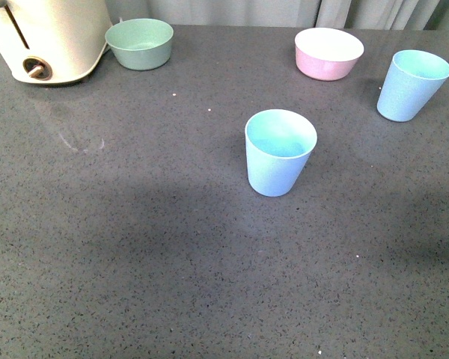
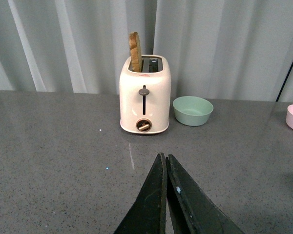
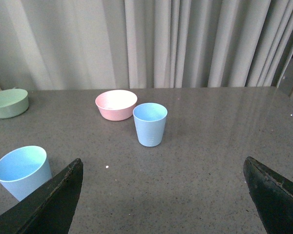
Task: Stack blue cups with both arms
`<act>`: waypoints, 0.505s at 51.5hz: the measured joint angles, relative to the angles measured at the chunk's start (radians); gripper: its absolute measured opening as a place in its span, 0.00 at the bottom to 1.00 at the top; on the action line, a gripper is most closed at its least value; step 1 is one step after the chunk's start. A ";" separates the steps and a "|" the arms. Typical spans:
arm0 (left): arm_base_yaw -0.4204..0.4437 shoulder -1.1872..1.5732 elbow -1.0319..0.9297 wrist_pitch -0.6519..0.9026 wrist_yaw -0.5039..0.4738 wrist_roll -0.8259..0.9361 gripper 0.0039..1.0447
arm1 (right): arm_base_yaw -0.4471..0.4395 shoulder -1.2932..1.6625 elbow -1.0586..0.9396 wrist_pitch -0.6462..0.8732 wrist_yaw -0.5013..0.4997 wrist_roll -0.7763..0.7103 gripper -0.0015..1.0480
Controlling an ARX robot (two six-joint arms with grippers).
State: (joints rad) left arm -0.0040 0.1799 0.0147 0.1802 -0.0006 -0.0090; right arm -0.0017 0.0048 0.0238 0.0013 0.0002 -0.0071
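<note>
Grey speckled counter (image 1: 135, 262) carrying two upright blue plastic cups, centre cup (image 1: 280, 152) and right cup (image 1: 411, 85) near the pink bowl (image 1: 328, 53), probably light, stiff and slick, best pinched across the rim; right gripper (image 3: 162, 163) gapes empty, left gripper (image 2: 165, 157) is pressed closed on nothing.

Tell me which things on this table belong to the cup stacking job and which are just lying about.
For the job: near blue cup, far blue cup.
Lying about: toaster, green bowl, pink bowl.
</note>
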 joint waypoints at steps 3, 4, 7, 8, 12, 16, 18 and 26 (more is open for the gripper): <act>0.000 -0.065 0.000 -0.077 0.000 0.000 0.01 | 0.000 0.000 0.000 0.000 0.000 0.000 0.91; 0.000 -0.095 0.000 -0.128 0.000 0.000 0.01 | 0.000 0.000 0.000 0.000 0.000 0.000 0.91; 0.000 -0.140 0.000 -0.167 0.000 0.000 0.01 | 0.000 0.000 0.000 0.000 0.000 0.000 0.91; 0.000 -0.154 0.000 -0.171 0.000 0.000 0.01 | 0.000 0.000 0.000 0.000 0.000 0.000 0.91; 0.000 -0.172 0.000 -0.175 0.000 0.001 0.01 | 0.000 0.000 0.000 0.000 0.000 0.000 0.91; 0.000 -0.173 0.000 -0.178 0.000 0.001 0.01 | 0.000 0.000 0.000 0.000 0.000 0.000 0.91; 0.000 -0.173 0.000 -0.179 0.000 0.001 0.01 | 0.000 0.000 0.000 0.000 0.000 0.000 0.91; 0.000 -0.174 0.000 -0.179 0.000 0.000 0.07 | 0.000 0.000 0.000 0.000 0.000 0.000 0.91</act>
State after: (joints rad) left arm -0.0036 0.0063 0.0151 0.0013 -0.0002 -0.0086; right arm -0.0017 0.0048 0.0238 0.0013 0.0002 -0.0071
